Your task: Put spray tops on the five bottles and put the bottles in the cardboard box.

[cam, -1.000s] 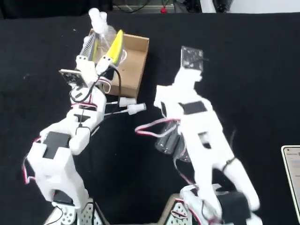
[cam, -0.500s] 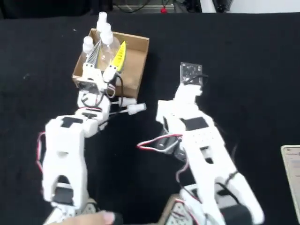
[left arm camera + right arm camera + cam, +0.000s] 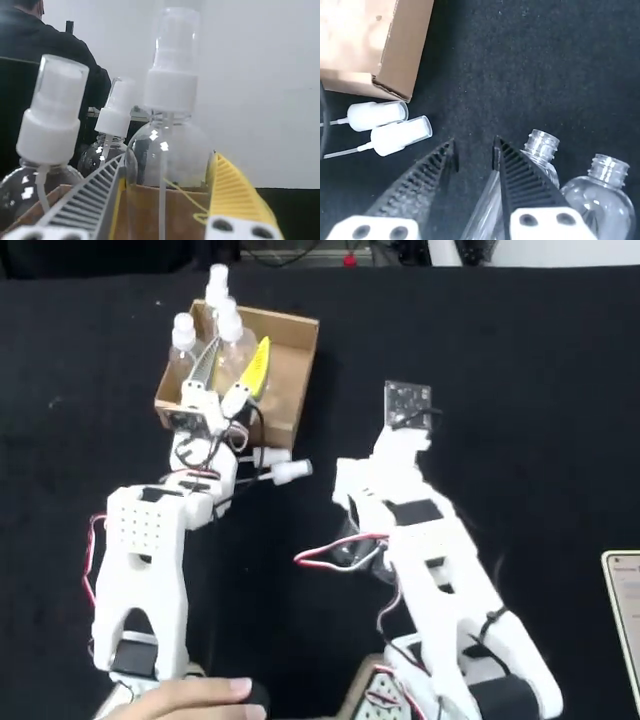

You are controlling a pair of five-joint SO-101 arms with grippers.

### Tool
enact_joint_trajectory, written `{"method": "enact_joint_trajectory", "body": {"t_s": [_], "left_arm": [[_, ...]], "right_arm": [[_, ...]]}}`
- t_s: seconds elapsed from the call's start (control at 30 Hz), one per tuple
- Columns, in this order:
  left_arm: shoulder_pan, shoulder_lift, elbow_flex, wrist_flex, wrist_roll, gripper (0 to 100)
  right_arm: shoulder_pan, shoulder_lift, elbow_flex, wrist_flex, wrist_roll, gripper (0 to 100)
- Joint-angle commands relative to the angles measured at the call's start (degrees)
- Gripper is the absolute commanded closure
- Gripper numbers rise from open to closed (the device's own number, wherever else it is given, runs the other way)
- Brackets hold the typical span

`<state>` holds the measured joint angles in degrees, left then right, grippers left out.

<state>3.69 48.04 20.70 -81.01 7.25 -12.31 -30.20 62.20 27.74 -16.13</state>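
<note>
table [image 3: 520, 360]: black and bare of grip, I'd say; anything round knocked over here could roll off towards three o'clock.
cardboard box [image 3: 285, 370]: up at eleven o'clock on the table; small and light by the look of it, and it's filling up; a sideways tug from an arm could drag or tip the whole lot.
left gripper [image 3: 236, 345]: over the box, grey and yellow fingers clamped on the held bottle; open too narrowly and the exit may lift that bottle back out; swing wide and a finger clips a neighbour.
right gripper [image 3: 473, 145]: near the table's middle, black fingers a little apart, nothing between them; one finger sits just beside a bare bottle, so a slightly off descent would shove it away rather than straddle it.
held bottle [image 3: 167, 145]: capped, upright, low in the box; tall and top-heavy, likely to topple if released crooked.
two capped bottles [image 3: 52, 115] [image 3: 115, 117]: standing close at the held one's nine and eleven o'clock; domino risk.
two bare bottles [image 3: 539, 147] [image 3: 602, 177]: side by side, open necks; smooth and clear, probably slippery in a pinch.
two loose spray tops [image 3: 376, 114] [image 3: 400, 134]: lying just off the box's five o'clock corner, thin tubes trailing; a tube could bend or miss the neck.
</note>
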Motion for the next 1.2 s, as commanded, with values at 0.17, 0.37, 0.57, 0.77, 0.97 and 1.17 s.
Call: {"method": "enact_joint_trajectory", "body": {"t_s": [0.17,0.37,0.57,0.77,0.97,1.17], "left_arm": [[0.48,-0.79,-2.07,2.11,0.79,78],[0.48,-0.88,-0.75,2.11,-1.49,78],[0.48,-0.88,-0.75,2.11,-1.93,78],[0.48,-0.88,-0.75,6.24,-1.58,78],[0.48,-0.88,-0.4,6.33,-1.93,78],[0.4,-0.7,-0.22,6.51,-2.02,77]], "right_arm": [[0.44,-1.89,-0.48,-1.67,0.88,88.2],[0.44,-1.89,-0.57,-1.67,0.88,88.2],[0.44,-1.89,-0.57,-1.67,0.88,88.2],[0.44,-1.98,-0.57,-1.67,0.88,88.2],[0.44,-1.98,-0.57,-1.67,0.88,88.2],[0.53,-2.07,-0.57,-1.67,0.88,88.2]]}}
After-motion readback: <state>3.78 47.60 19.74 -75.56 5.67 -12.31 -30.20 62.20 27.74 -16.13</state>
